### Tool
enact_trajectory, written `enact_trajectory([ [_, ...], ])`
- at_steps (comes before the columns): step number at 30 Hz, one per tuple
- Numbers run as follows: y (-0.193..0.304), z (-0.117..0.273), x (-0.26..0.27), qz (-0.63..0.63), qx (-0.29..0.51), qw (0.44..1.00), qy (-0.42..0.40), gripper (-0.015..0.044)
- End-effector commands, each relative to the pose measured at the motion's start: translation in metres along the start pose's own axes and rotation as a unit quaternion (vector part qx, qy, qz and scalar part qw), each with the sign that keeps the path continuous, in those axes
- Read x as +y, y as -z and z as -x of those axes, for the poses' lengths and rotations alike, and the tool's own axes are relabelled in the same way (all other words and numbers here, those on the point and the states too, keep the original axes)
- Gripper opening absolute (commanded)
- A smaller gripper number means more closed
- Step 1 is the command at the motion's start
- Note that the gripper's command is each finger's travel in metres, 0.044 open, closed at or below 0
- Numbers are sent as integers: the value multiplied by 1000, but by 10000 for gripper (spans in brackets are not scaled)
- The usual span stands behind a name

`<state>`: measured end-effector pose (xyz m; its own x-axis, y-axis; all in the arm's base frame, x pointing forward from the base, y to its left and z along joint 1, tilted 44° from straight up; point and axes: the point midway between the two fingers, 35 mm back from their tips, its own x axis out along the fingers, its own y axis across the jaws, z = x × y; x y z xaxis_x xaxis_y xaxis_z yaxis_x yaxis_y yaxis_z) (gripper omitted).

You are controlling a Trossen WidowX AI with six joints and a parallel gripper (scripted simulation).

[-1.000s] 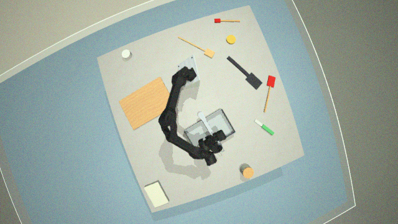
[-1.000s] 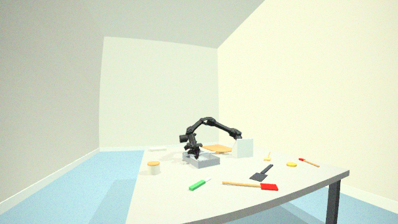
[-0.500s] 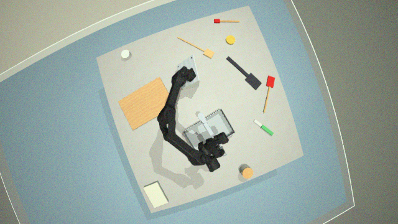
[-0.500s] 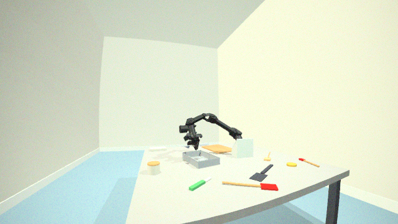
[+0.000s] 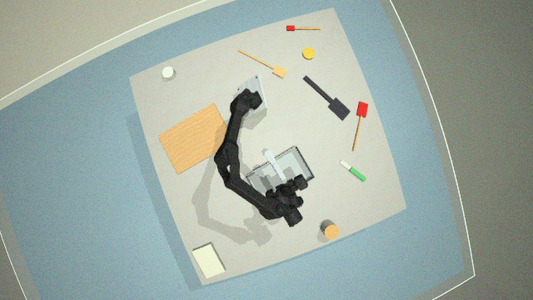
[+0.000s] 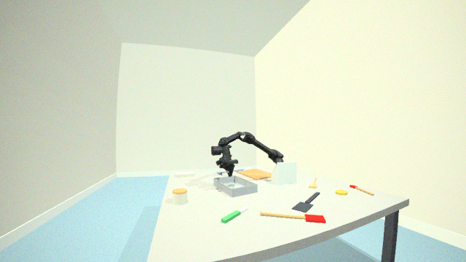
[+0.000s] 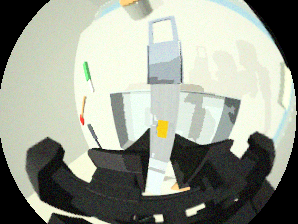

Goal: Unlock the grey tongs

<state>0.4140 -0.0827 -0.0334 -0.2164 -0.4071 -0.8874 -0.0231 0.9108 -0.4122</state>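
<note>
I've got my gripper (image 5: 281, 188) (image 6: 231, 175) (image 7: 157, 129) clamped on the grey tongs (image 5: 274, 164) (image 7: 164, 102), right over the roasting tin (image 5: 306, 162) (image 6: 238, 191) (image 7: 120, 119), and the wooden board (image 5: 192, 137) (image 6: 255, 174) lies well apart!

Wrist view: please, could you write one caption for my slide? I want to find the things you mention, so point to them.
The gripper (image 7: 157, 129) holds the grey tongs (image 7: 164, 102) shut above the roasting tin (image 7: 119, 120).

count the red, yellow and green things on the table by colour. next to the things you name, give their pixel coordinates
Red-headed tools (image 5: 362, 109) (image 6: 315, 218): 2
Yellow disc (image 5: 308, 53) (image 6: 341, 192): 1
Green-handled tool (image 5: 358, 174) (image 6: 231, 217) (image 7: 86, 71): 1
Total: 4
</note>
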Motion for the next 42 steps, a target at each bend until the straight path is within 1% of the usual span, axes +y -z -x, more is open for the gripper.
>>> enact_trajectory([
  [1,1,0,6,4,-1,998,55,-150],
  [6,2,2,7,4,-9,991,133,-150],
  [9,2,3,7,4,-13,988,156,-150],
  [20,3,5,0,-2,-12,988,151,-150],
  [29,19,29,-50,-50,-22,988,146,-150],
  [42,58,60,-119,-130,-36,981,142,-150],
])
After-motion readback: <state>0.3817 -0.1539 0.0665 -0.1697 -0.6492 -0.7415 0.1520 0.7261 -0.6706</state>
